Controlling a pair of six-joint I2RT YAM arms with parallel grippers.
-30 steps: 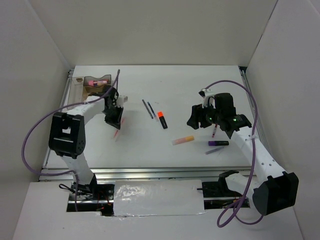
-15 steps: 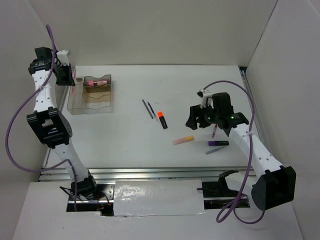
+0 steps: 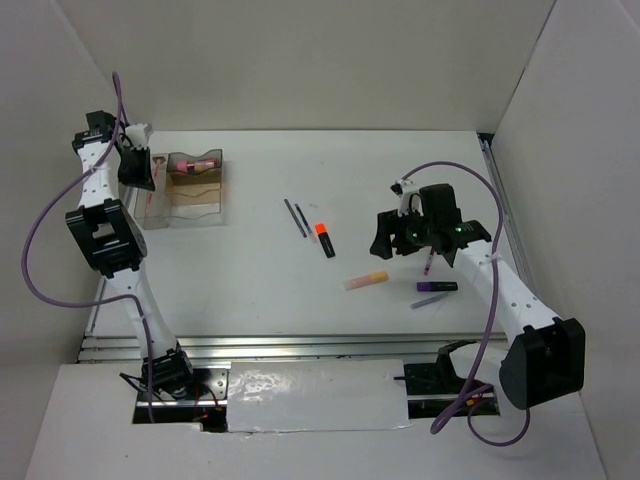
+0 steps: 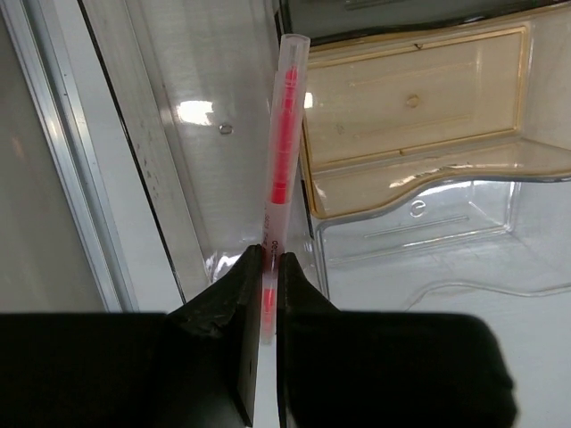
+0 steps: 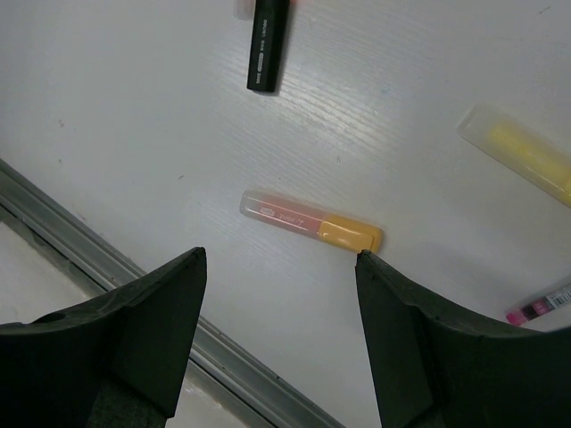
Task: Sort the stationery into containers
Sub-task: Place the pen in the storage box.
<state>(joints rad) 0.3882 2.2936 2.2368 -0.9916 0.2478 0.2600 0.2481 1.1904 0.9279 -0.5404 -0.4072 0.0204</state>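
Observation:
My left gripper (image 4: 268, 259) is shut on a thin red pen (image 4: 284, 134) and holds it over the left end of the clear organiser tray (image 4: 419, 98). In the top view this gripper (image 3: 135, 170) hangs at the left end of the tray (image 3: 185, 200), which holds a pink-capped tube (image 3: 195, 162). My right gripper (image 5: 281, 259) is open above a yellow-pink marker (image 5: 312, 223). In the top view the right gripper (image 3: 400, 238) is above the table. Dark pencils (image 3: 297, 218), an orange-capped black highlighter (image 3: 324, 238), the yellow-pink marker (image 3: 366, 280) and a purple marker (image 3: 437, 287) lie on the table.
A pale yellow stick (image 5: 522, 156) and a pink-tipped pen (image 5: 535, 309) lie to the right of my right gripper. The table's metal rail (image 5: 116, 267) runs near the gripper's left finger. White walls enclose the table on three sides.
My left arm carried the red pen from the table's left-middle up to the far left, then moved it over the tray's left end. The right arm barely moved.

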